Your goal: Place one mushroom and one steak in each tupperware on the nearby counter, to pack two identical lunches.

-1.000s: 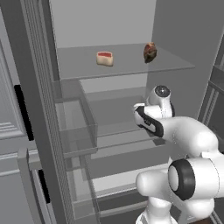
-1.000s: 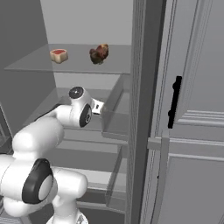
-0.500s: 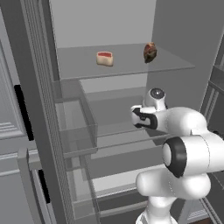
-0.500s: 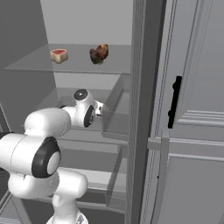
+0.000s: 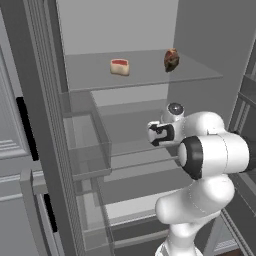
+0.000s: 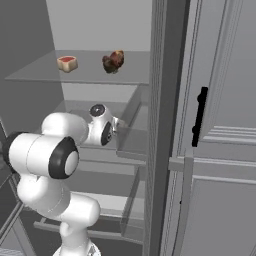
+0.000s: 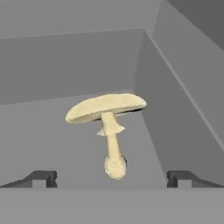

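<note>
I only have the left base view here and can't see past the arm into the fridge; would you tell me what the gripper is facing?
Observer: A pale mushroom lies on its side ahead of the gripper, centred between its fingertips.
Operator: Thank you. Is it gripped yet?
Observer: No, the jaws are wide open, with the stem clear of both tips.
Operator: Is there a wall near it?
Observer: Yes, in the hand view a grey side wall rises just right of the mushroom, meeting the back wall behind its cap.
</note>
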